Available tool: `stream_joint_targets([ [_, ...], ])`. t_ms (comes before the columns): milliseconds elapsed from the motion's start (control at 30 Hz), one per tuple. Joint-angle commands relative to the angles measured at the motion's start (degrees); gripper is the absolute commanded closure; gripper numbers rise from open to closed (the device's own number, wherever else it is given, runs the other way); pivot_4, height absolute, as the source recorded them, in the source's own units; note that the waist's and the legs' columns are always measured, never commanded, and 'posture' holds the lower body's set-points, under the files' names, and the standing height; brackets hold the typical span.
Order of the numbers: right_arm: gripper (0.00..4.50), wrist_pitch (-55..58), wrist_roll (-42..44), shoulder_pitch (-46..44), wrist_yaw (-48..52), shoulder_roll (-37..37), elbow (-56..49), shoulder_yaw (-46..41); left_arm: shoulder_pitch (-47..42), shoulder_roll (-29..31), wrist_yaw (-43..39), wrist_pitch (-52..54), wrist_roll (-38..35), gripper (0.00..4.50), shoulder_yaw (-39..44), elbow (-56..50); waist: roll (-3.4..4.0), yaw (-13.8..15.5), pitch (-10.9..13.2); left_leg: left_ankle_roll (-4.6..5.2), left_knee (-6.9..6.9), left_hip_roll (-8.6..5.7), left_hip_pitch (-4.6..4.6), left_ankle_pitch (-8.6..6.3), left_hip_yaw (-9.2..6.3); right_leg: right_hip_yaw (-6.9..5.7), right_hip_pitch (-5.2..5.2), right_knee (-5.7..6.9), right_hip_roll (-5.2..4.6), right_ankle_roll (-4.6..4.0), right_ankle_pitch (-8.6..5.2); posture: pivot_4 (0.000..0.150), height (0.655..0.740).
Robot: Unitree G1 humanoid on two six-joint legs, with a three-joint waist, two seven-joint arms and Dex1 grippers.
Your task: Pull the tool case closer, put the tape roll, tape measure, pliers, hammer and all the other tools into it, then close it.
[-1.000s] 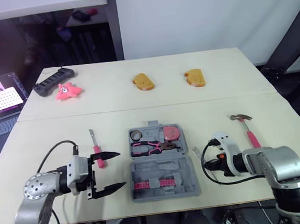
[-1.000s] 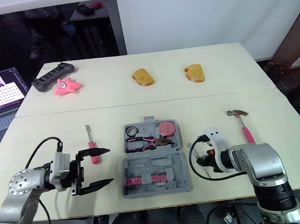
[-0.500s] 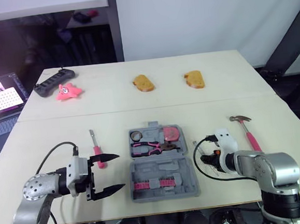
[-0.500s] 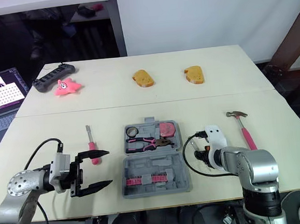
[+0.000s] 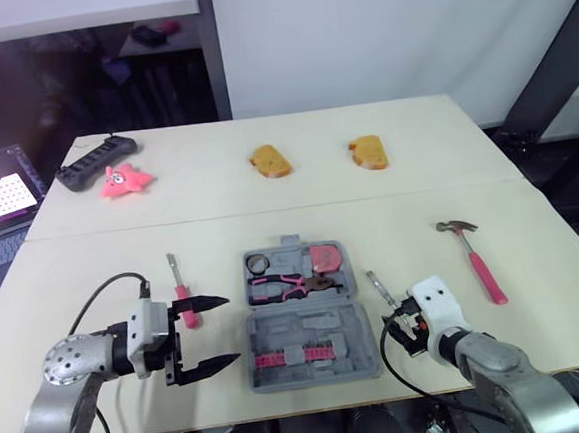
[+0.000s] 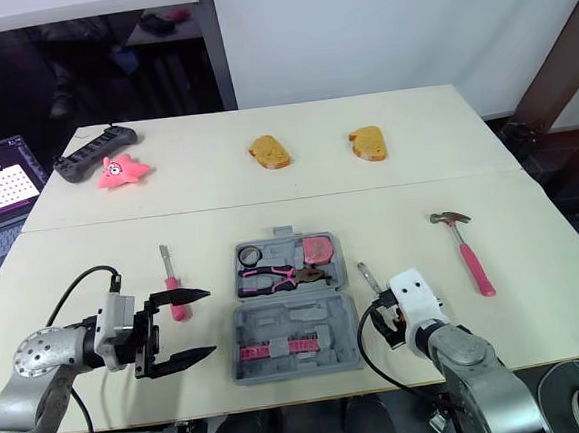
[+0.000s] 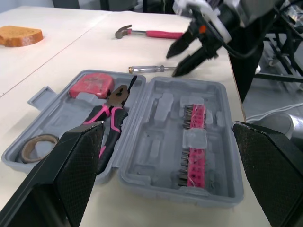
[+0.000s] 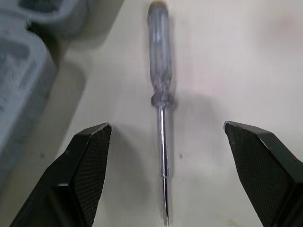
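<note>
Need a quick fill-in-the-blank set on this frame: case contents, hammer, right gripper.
The pliers lie ___ the tool case.
The hammer has a ___ handle.
The right gripper is ___, one finger on each side of the clear screwdriver.
Missing words: inside; pink; open.

Both arms low, forearms turned inward. The left gripper (image 5: 230, 329) points toward the robot's right, fingers spread wide. The right gripper (image 8: 166, 128) angles downward, fingers wide apart.
</note>
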Motion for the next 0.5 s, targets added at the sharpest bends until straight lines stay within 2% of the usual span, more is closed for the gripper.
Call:
stream_joint_targets([
  [33,0.45,-5.2,0.4,-2.1,3.2,-0.6,4.6,-1.2,-0.6,0.1,-0.1,0.3,-0.7,0.00,0.0,-0.4,0.00,0.0,0.0,0.00,0.00,0.00,0.00,0.00,0.00,0.00,0.00,0.00,0.00,0.00,0.00,0.150,0.7400],
  [200,0.45,-5.8,0.2,-3.4,5.1,-0.7,10.1,-1.3,-1.0,0.0,-0.1,0.4,-0.5,0.00,-0.1,-0.1,-0.03,0.2,0.0,0.00,0.00,0.00,0.01,0.00,-0.02,0.00,0.01,0.00,0.00,-0.01,0.00,0.150,0.7400],
  [333,0.45,-4.8,0.7,-2.9,5.4,0.5,10.3,-1.1,-0.8,0.1,0.0,0.3,-0.4,0.00,-0.1,-0.3,-0.05,0.2,0.0,0.00,0.00,0.01,0.03,0.00,-0.04,0.00,0.05,0.00,0.00,-0.03,-0.01,0.150,0.7400],
  [500,1.98,-4.5,0.4,-2.1,4.9,1.4,9.9,-0.1,-0.1,0.0,0.6,0.5,-0.5,0.00,0.1,-1.0,-0.13,0.3,-0.1,0.00,0.00,0.03,0.03,0.00,-0.05,0.00,0.06,-0.01,-0.01,-0.07,-0.03,0.150,0.7400],
])
